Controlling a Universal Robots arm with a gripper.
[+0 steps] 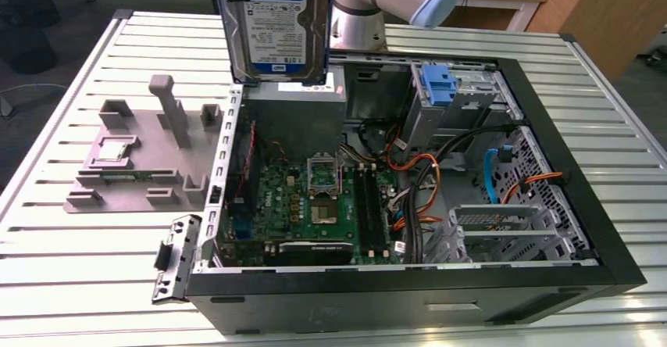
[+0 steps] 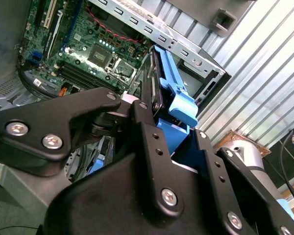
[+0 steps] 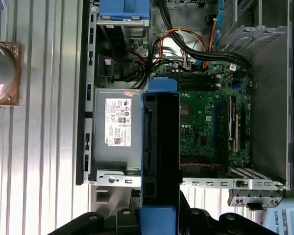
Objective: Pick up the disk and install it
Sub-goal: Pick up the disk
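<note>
The disk [image 1: 276, 26] is a flat silver drive with a white-and-blue label and a blue rail along its edges. The gripper [image 2: 171, 128] has its fingers [image 2: 152, 142] clenched on it, so it stands upright between them above the open computer case [image 1: 583, 230]. In the exterior view the disk's upper end is cut off.

Arm [image 1: 360, 15]: silver wrist link with a grey-blue joint cap, at the top of the exterior view. Gripper [image 2: 159, 115]: points downward, with black linkage fingers [image 2: 144, 122] pressed from 2 sides against the disk [image 2: 169, 83], which it carries upright on edge.
</note>
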